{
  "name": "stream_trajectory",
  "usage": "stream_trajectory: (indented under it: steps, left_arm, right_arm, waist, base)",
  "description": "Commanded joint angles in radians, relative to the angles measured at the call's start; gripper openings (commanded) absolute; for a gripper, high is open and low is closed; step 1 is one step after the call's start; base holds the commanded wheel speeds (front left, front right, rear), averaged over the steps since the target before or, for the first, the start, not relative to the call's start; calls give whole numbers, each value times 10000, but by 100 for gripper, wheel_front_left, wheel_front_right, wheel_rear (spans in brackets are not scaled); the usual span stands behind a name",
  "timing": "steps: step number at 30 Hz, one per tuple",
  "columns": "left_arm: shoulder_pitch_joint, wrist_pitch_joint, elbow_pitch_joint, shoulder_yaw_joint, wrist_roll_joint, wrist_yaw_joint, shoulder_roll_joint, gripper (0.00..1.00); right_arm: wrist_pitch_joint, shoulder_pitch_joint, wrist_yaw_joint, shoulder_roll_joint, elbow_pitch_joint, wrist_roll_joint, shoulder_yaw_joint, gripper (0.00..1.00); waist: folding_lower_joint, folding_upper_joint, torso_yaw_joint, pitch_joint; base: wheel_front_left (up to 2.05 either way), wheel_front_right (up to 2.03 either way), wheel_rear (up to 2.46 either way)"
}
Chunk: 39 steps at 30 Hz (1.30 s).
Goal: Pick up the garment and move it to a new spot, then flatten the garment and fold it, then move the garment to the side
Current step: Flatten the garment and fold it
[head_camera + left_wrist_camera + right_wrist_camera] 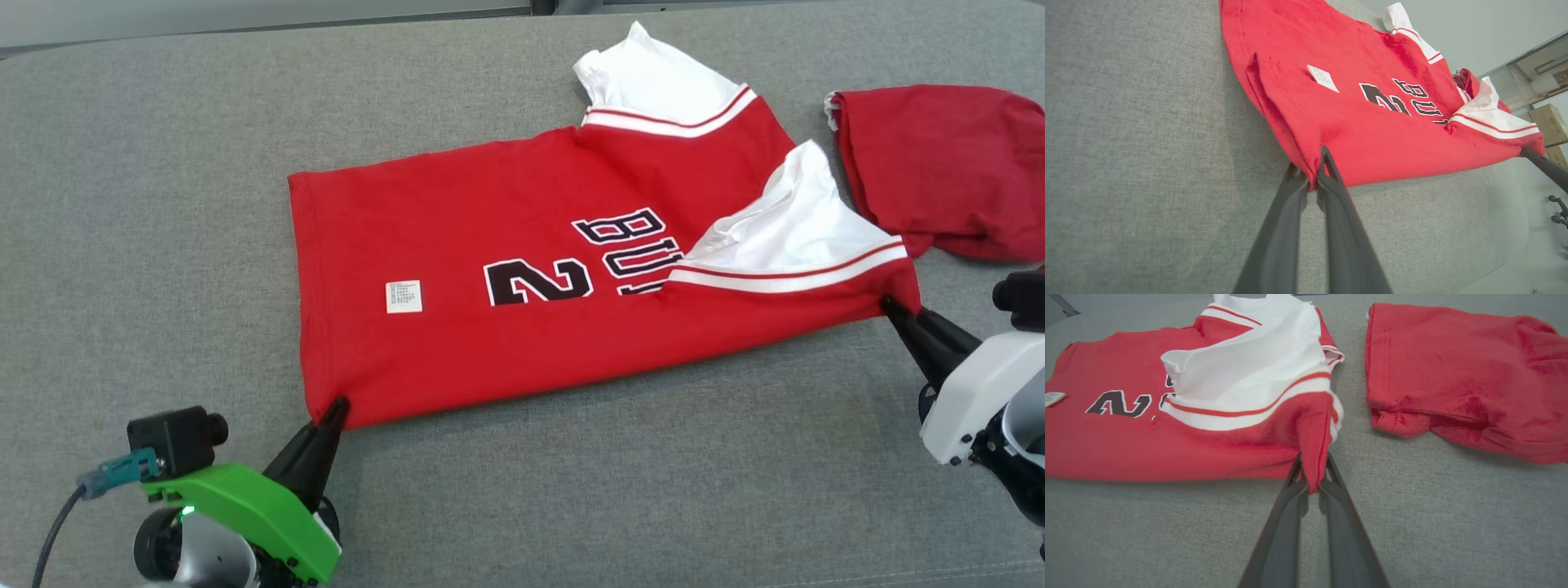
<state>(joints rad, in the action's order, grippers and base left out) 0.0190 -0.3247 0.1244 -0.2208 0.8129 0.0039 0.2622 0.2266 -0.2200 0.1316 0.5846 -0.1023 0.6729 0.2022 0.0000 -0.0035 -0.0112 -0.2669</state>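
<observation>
I am clamping my left gripper point(339, 406) and right gripper point(890, 306) tight on the jersey point(506, 286), one near corner each, to fold that edge over.

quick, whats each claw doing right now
left claw: shut on the jersey, at a hem corner
right claw: shut on the jersey, at the corner by the striped sleeve

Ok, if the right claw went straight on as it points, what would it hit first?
The red jersey: the right claw is shut on its corner and would push into that cloth, then probably the white sleeve.
</observation>
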Motion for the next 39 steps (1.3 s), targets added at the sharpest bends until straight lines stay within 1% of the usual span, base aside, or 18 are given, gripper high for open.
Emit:
stream_trajectory:
  steps: [1, 3, 7, 12, 13, 14, 15, 16, 18, 21, 23, 25, 27, 30, 34, 36, 37, 39]
  left_arm:
    - [-258, -31, 100, 44, 24, 99, 106, 0]
    - [-665, -71, 298, 16, -9, 209, 164, 0]
    - [-1490, 49, 425, -24, 5, 417, 86, 0]
    - [-2255, 265, 335, -168, -92, 494, 15, 0]
    - [-2354, 216, 321, -260, -156, 438, 71, 0]
    - [-2412, 253, 335, -255, -146, 437, 62, 11]
    - [-2459, 319, 385, -216, -96, 450, 22, 54]
    - [-2543, 347, 438, -192, -117, 460, 60, 100]
    - [-2663, 349, 629, -142, -213, 501, 229, 100]
    - [-2504, 331, 1076, 68, -505, 579, 601, 100]
    - [-2003, 343, 1307, 219, -554, 658, 692, 100]
    - [-1302, 259, 1345, 264, -710, 592, 802, 100]
    - [-390, 109, 1108, 163, -765, 515, 736, 100]
    - [1222, -79, 476, -45, -766, 364, 458, 100]
    - [3170, -189, -830, -382, -876, 100, 46, 100]
    - [3947, -177, -1465, -482, -976, -53, -38, 100]
    - [3947, -177, -1465, -482, -976, -53, -38, 100]
    - [4498, -130, -2023, -577, -984, -213, -184, 100]
  right_arm:
    - [116, 264, -19, 33, 68, 126, -68, 0]
    - [291, 617, -19, 37, 172, 234, -190, 0]
    - [436, 1414, -20, -74, -4, 136, -431, 0]
    - [609, 2150, -20, -283, -430, -83, -447, 0]
    - [553, 2194, -20, -250, -489, -260, -484, 31]
    - [540, 2233, -22, -281, -570, -357, -546, 100]
    - [522, 2257, -20, -332, -572, -433, -552, 100]
    - [504, 2221, -19, -356, -522, -460, -604, 100]
    - [421, 2012, -19, -297, -297, -520, -832, 100]
    - [355, 1549, -19, -95, 365, -618, -1136, 100]
    - [466, 1093, -16, -27, 840, -724, -1212, 100]
    - [637, 394, -16, -41, 1145, -860, -1220, 100]
    - [865, -445, -16, -122, 1209, -1040, -1097, 100]
    - [1154, -1790, -16, -316, 803, -1355, -1096, 100]
    - [1454, -3537, -11, -672, -94, -1933, -749, 100]
    - [1474, -4311, -17, -767, -550, -2181, -503, 100]
    - [1474, -4311, -17, -767, -550, -2181, -503, 100]
    - [1496, -4913, -16, -1003, -1078, -2295, -200, 100]
  waist:
    - [0, 35, 107, 128]
    - [0, 35, 145, 167]
    - [0, 35, 192, 176]
    - [0, 35, 218, 46]
    - [0, 35, 217, 14]
    - [0, 35, 211, -12]
    - [0, 35, 202, -29]
    - [0, 35, 200, -43]
    - [0, 35, 177, -93]
    - [0, 35, 77, -256]
    - [0, 35, -25, -438]
    - [0, 35, -163, -690]
    - [0, 35, -342, -986]
    - [0, 35, -654, -1581]
    - [0, 35, -1047, -2341]
    - [0, 35, -1209, -2678]
    - [0, 35, -1209, -2678]
    - [0, 35, -1326, -2904]
  base:
    - [0, 0, 0]
    - [0, 0, 0]
    - [0, 0, 0]
    - [0, 0, 0]
    - [0, 0, 0]
    - [0, 0, 0]
    - [0, 0, 0]
    - [0, 0, 0]
    - [0, 0, 0]
    - [0, 0, 0]
    - [0, 0, 0]
    - [0, 0, 0]
    - [0, 0, 0]
    - [0, 0, 0]
    - [0, 0, 0]
    - [0, 0, 0]
    - [0, 0, 0]
    - [0, 0, 0]
